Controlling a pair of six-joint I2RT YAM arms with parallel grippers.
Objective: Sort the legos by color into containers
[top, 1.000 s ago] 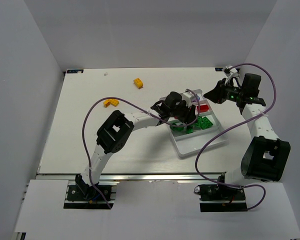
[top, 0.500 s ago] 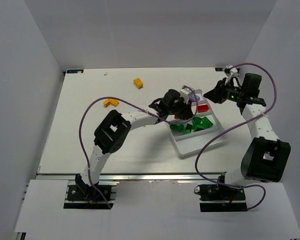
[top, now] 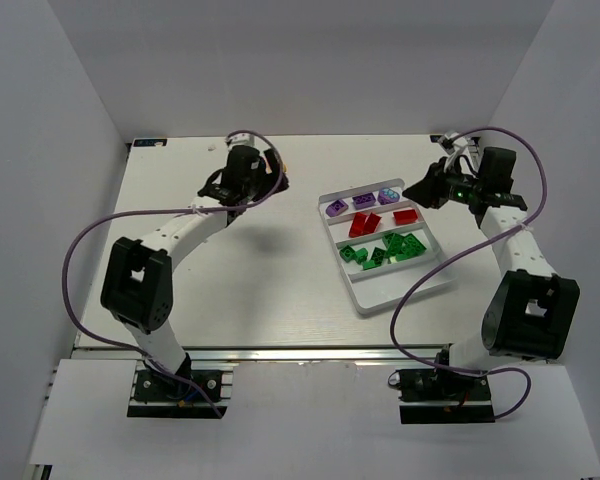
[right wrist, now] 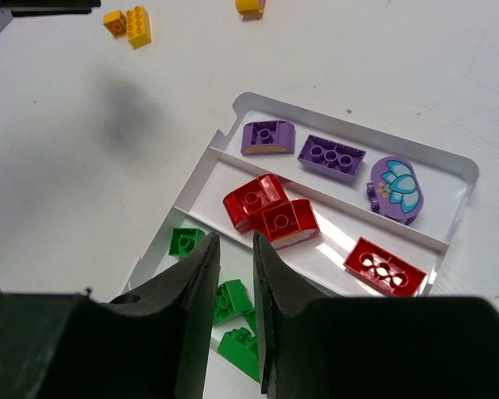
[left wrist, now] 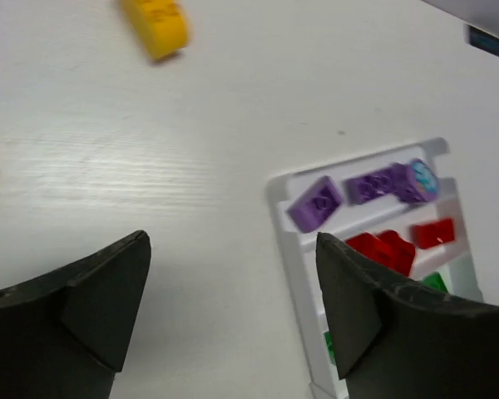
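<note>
White tray (top: 365, 298) now holds purple, red and green legos in 3 rows. Left gripper (left wrist: 233, 320) has swung off it toward the yellow brick (left wrist: 156, 27), jaws wide, empty. Right gripper (right wrist: 234, 291) hovers nearly closed, empty.

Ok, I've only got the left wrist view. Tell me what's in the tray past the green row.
Observer: The fourth compartment, nearest the arms, has no bricks in it.
Operator: Count the yellow bricks for me. I see one clearly.
Observer: The right wrist view shows three on the table: a yellow brick right beside a smaller orange one, and another apart from them.
Operator: Now give me the right gripper's place.
Observer: The right gripper hangs by the far right corner of the tray, holding nothing.
</note>
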